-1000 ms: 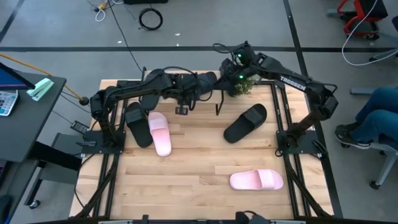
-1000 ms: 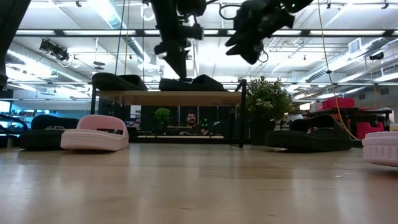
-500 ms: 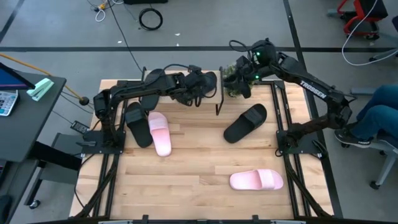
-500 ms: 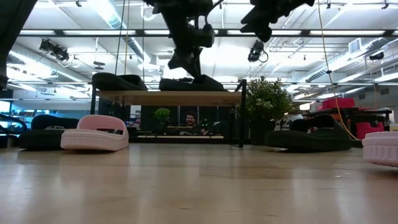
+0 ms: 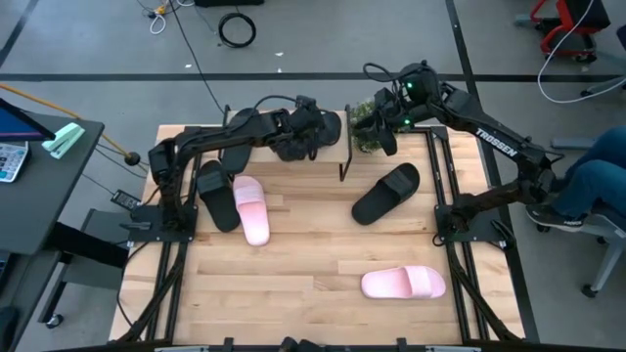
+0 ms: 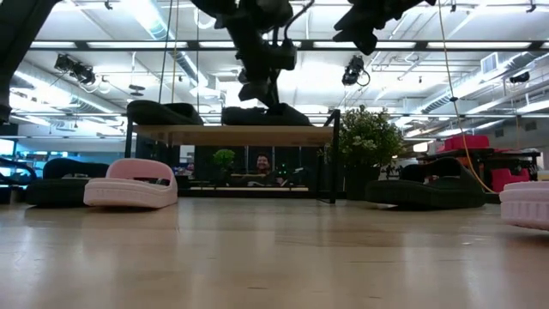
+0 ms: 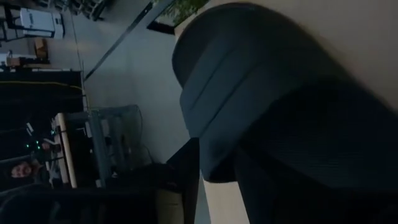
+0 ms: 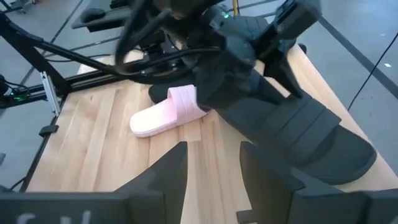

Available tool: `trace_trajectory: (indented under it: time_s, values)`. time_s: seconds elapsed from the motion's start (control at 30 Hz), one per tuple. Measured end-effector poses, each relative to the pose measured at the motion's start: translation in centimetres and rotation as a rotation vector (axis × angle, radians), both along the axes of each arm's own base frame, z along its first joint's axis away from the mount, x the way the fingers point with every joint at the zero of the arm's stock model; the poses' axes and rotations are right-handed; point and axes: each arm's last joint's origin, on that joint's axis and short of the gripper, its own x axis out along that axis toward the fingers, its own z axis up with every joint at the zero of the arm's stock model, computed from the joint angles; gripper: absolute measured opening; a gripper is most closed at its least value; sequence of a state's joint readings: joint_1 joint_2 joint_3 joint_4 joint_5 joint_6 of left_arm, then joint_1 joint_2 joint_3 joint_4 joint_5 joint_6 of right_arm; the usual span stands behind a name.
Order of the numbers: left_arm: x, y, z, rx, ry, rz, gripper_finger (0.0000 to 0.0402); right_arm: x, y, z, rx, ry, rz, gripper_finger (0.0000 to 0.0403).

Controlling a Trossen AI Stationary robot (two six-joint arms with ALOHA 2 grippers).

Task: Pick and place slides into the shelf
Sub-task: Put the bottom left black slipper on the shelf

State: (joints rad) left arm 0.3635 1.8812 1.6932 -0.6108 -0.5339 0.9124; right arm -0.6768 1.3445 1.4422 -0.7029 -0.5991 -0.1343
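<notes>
The shelf [image 6: 232,134] stands at the table's far edge, and two black slides [image 6: 163,112] [image 6: 270,114] lie on its wooden top board. My left gripper [image 6: 257,96] hovers low over the right-hand one [image 5: 321,127]; that slide [image 7: 249,93] fills the left wrist view, with the open fingers on either side of its rim. My right gripper [image 5: 384,119] is open [image 8: 214,180] and raised over the plant. On the table lie a black slide [image 5: 217,194], a pink slide [image 5: 251,207], another black slide [image 5: 386,193] and another pink slide [image 5: 403,283]. My left gripper comes down slanting onto the black slide on the shelf top, with the slide's rim [image 7: 214,165] between its fingers. I cannot tell whether the fingers touch it. The slide lies flat on the board.
A small potted plant [image 5: 367,132] stands just right of the shelf, under my right arm. A person [image 6: 262,163] shows behind the shelf, and another person's legs [image 5: 597,176] are beside the table's right edge. The table's near middle is bare wood.
My left gripper has moved from the shelf's near edge toward the far edge and right, tipping over the black slide on the top board. My right gripper has risen and drawn back to the right, away from that slide.
</notes>
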Motion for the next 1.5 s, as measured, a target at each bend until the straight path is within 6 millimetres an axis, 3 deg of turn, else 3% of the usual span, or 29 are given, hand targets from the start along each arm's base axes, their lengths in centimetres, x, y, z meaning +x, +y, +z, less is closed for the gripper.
trace_trajectory:
  time_s: [0.27,0.47,0.63,0.73,1.0,1.5]
  values:
    - [0.5,1.7,-1.2,0.005,-0.029,0.040,0.0098,0.0,0.0,0.0,0.001,0.001,0.000,0.0153]
    - [0.8,1.6,-1.4,0.024,-0.031,0.050,0.0018,0.0,0.0,0.0,0.001,0.001,0.000,0.0153]
    - [0.6,0.7,-1.1,0.183,-0.013,0.278,0.0023,0.0,0.0,0.0,0.001,0.001,0.000,0.0153]
    - [0.1,0.0,-1.1,0.271,0.012,0.411,0.0013,0.0,0.0,0.0,0.001,0.002,0.000,0.0153]
    - [-1.8,-1.3,-2.4,0.194,0.092,0.515,0.0015,0.0,0.0,-0.1,0.002,0.002,0.000,0.0153]
    - [-6.1,1.2,-2.6,0.144,0.126,0.796,0.0012,-0.1,0.0,-0.2,0.017,0.021,0.000,0.0153]
